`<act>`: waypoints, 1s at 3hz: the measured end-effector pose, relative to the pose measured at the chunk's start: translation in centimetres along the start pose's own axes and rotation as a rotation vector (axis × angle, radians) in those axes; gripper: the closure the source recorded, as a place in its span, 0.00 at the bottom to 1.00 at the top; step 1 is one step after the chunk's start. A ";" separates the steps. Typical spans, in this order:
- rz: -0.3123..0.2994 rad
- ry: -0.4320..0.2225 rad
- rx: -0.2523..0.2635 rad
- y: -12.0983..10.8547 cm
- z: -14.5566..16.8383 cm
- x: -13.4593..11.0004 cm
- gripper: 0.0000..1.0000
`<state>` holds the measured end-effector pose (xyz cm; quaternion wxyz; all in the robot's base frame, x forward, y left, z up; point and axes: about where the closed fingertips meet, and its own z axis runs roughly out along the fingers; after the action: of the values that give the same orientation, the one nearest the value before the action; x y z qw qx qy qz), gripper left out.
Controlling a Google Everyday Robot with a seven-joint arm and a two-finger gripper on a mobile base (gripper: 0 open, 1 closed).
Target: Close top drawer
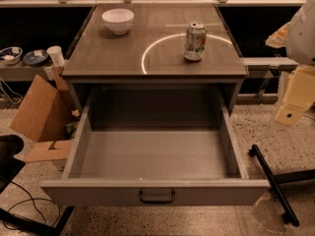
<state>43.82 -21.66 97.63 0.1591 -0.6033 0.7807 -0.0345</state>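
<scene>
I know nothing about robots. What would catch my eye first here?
The top drawer, pulled far out toward the camera, fills the middle and lower part of the view. On the cabinet top behind it stand a white bowl at the back left and a drink can to the right. The robot's cream gripper hangs at the right edge, apart from the drawer.

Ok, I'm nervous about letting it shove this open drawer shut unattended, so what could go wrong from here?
1. The tool sits at the right edge, well off the central handle of the top drawer. A push at the right corner might skew the drawer.
2. A hard slam could topple the upright can on the cabinet top.
</scene>
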 end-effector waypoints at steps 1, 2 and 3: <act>-0.001 0.000 0.004 0.0 -0.1 0.0 0.00; 0.003 0.017 -0.007 1.4 1.9 -0.2 0.00; 0.023 0.000 0.006 4.9 4.8 -1.4 0.18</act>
<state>40.94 -18.33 92.12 0.1611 -0.5939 0.7875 -0.0352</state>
